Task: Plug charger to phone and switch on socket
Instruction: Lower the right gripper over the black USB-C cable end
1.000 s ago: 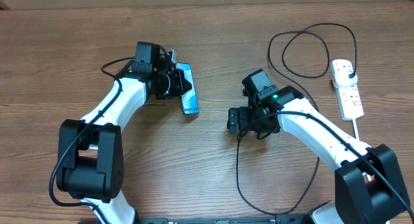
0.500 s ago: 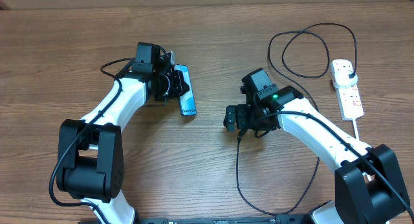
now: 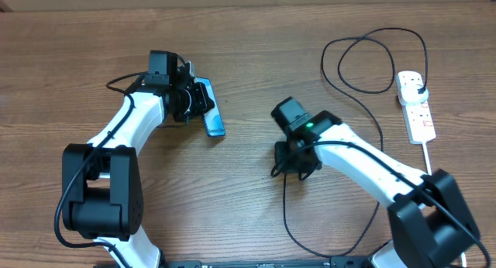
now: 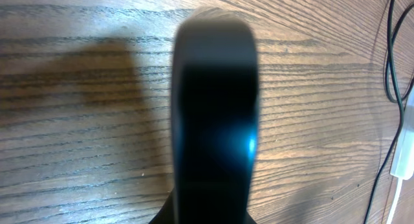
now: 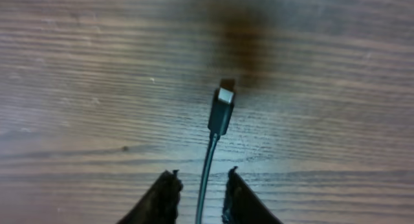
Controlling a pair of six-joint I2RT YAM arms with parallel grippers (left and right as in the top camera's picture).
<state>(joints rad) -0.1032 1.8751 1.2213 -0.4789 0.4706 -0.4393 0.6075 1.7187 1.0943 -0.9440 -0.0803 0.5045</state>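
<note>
phone (image 3: pixel 211 118) held, charger (image 5: pixel 220 112) still loose, bare table (image 3: pixel 246 148) between

Overhead, you get even, soft light and crisp detail. Your left wrist view shows the phone (image 4: pixel 213 114) heavily blurred, with one blue glint. Right wrist: the charger (image 5: pixel 220 114) slightly soft, shadow smudge beyond.

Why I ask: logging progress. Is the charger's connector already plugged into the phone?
No; the right wrist view shows the charger's connector bare on the table, nothing attached.
</note>
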